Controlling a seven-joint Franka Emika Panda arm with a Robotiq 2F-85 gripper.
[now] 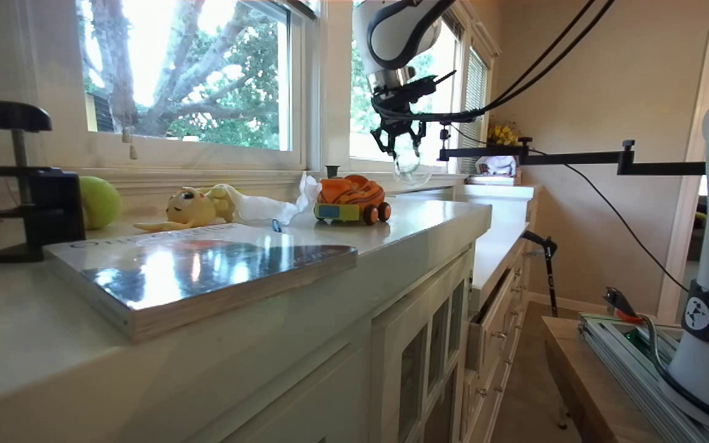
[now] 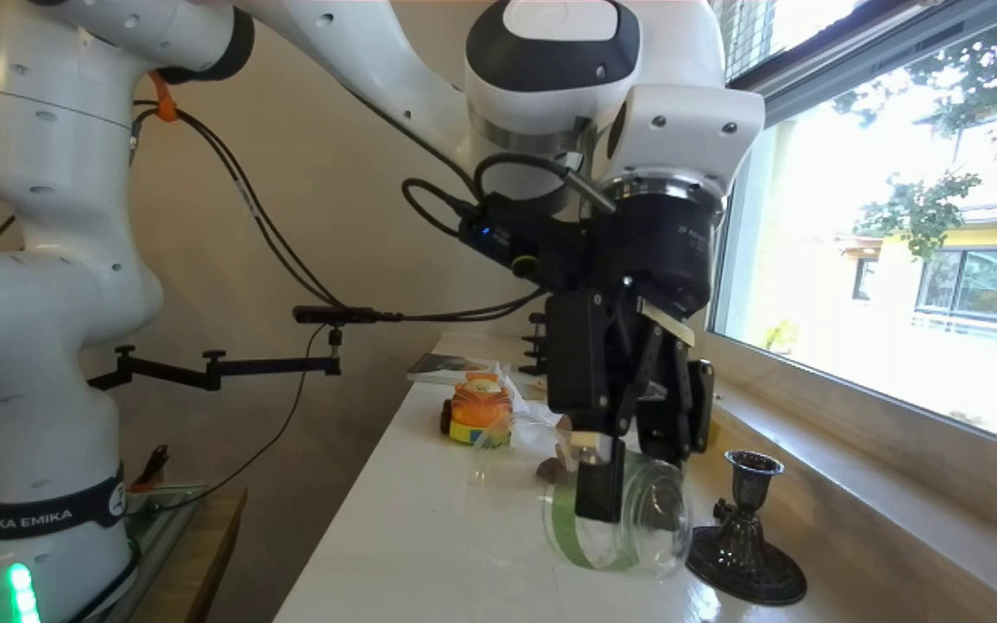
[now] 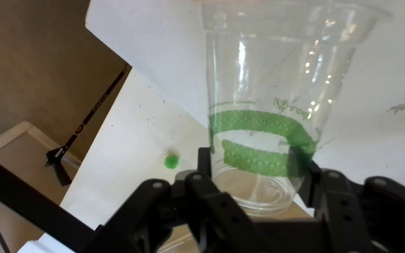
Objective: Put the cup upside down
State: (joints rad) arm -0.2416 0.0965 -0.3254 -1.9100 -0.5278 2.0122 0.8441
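Cup [image 3: 276, 91] is gripped in the claw [image 3: 253, 161], roughly sideways and up clear of the bench [image 2: 412, 536]. Fingers [image 2: 600, 491] are spread about as wide as the cup, pinching it at the green band [image 3: 255, 118] near its base. Arm [image 2: 395, 78] stretches out over the bench, wrist [image 2: 689, 138] bent so the claw points pretty much down. Candlestick [image 2: 746, 528] sits just beside the claw, toward the window [image 2: 879, 285].

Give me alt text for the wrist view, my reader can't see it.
A clear cup with a green band is held near its base by the gripper, wide rim toward the picture's top. Beyond, a spiky green ball sits on a white surface; a thin black pole shows at left.
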